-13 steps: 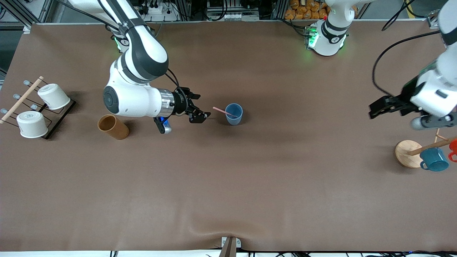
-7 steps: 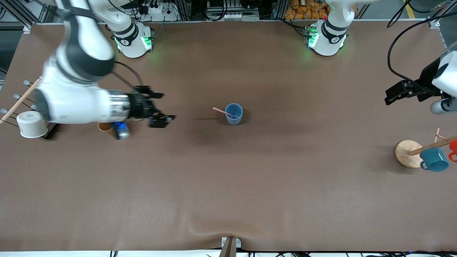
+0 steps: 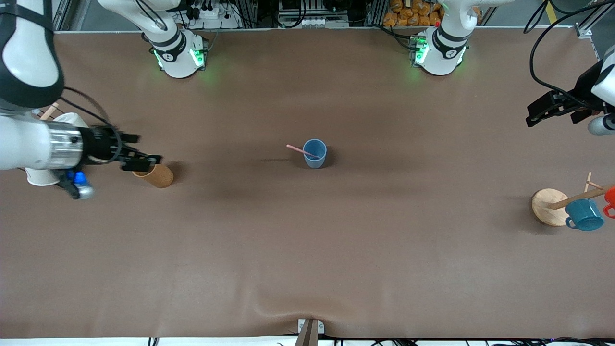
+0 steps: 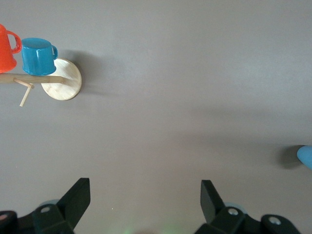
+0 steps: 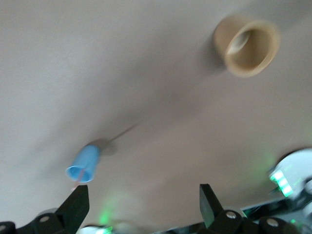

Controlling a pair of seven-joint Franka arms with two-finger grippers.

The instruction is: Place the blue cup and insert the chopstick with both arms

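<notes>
The blue cup (image 3: 314, 154) stands upright in the middle of the table with the pale pink chopstick (image 3: 301, 150) leaning in it, its free end toward the right arm's end. The cup also shows in the right wrist view (image 5: 84, 165) and at the edge of the left wrist view (image 4: 306, 156). My right gripper (image 3: 139, 162) is open and empty, over the brown holder (image 3: 154, 175) at the right arm's end. My left gripper (image 3: 540, 113) is open and empty, up in the air at the left arm's end of the table.
The brown cylindrical holder stands upright and shows in the right wrist view (image 5: 247, 45). A wooden mug rack (image 3: 550, 206) with a teal mug (image 3: 584, 215) and a red mug (image 3: 610, 201) stands at the left arm's end. A white cup (image 3: 41, 177) on a rack is partly hidden by the right arm.
My right gripper has drawn back from beside the cup to over the brown holder. My left gripper has moved away toward its end of the table. The cup and chopstick have not moved.
</notes>
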